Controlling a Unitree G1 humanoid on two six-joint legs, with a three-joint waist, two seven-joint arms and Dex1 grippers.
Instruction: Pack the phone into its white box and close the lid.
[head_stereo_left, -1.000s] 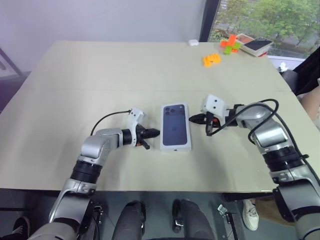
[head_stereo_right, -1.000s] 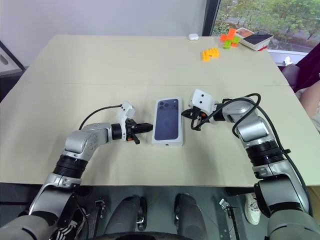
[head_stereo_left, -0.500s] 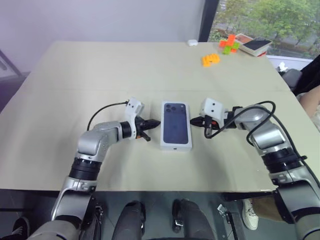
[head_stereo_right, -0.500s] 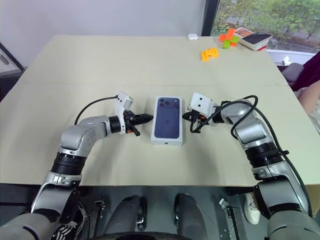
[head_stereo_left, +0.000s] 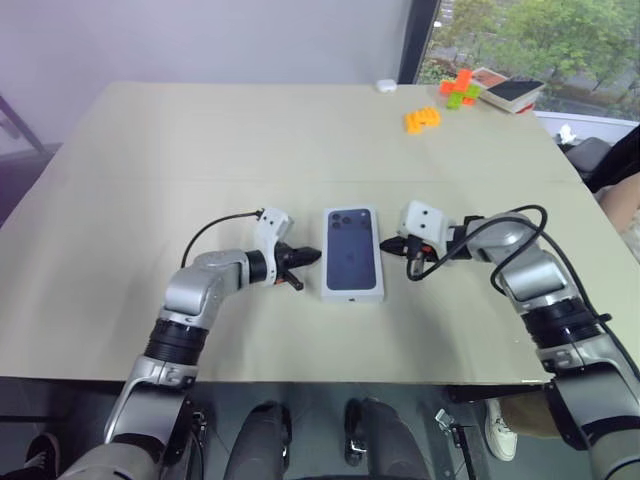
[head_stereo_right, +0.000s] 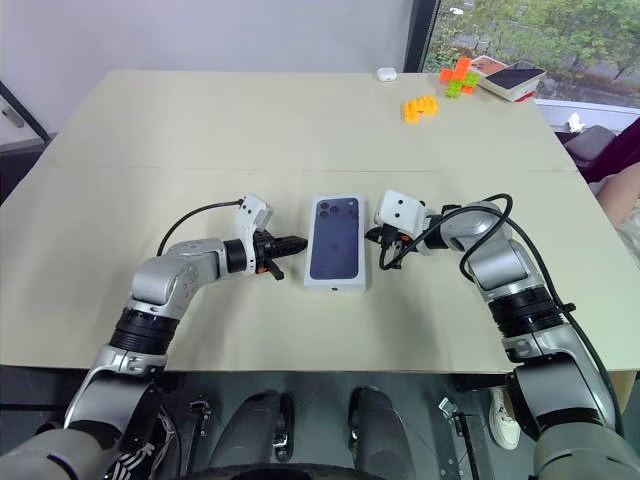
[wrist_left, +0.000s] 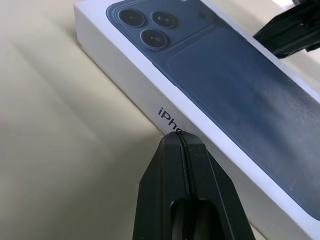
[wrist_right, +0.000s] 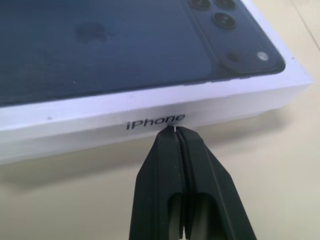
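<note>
The white box lies shut in the middle of the table. The lid sits on it, and its dark blue phone picture faces up. The phone itself is hidden. My left gripper is shut with nothing in it. Its tip rests against the box's left long side, by the printed lettering. From the other side, my right gripper is also shut and empty. Its tip meets the right long side just under the lettering.
At the table's far right corner lie orange blocks, a green and orange block cluster and a flat boxed item. A small white object lies at the far edge. The table's front edge is close below both arms.
</note>
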